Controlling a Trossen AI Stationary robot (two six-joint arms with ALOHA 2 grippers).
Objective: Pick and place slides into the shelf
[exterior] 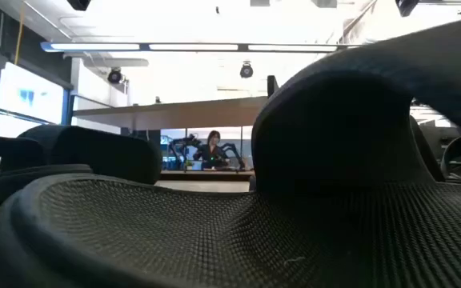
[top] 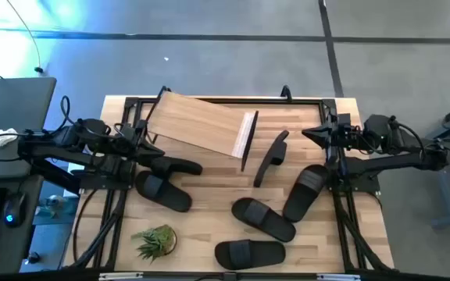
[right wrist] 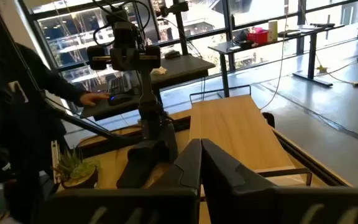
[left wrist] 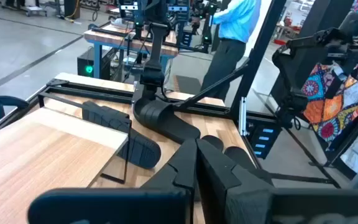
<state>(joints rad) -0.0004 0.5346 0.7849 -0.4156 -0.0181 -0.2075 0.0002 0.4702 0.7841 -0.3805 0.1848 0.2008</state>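
Slides, matte black one-strap sandals [top: 162,190], lie on tabletop apart from both parked grippers; left gripper [top: 143,136] and right gripper [top: 309,133] fingers pressed together, empty.

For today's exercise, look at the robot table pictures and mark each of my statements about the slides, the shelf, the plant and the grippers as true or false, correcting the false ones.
1. The shelf stands toward the far side of the table, at an angle to its edges. True.
2. A slide already lies on top of the shelf. False: its wooden top is bare; the slides lie on the table or lean beside the shelf.
3. A small green plant sits near the table's front left corner. True.
4. The right gripper is wide open. False: its fingers are shut and hold nothing.
5. The left gripper is shut. True.
6. One slide is tipped on its edge just right of the shelf. True.
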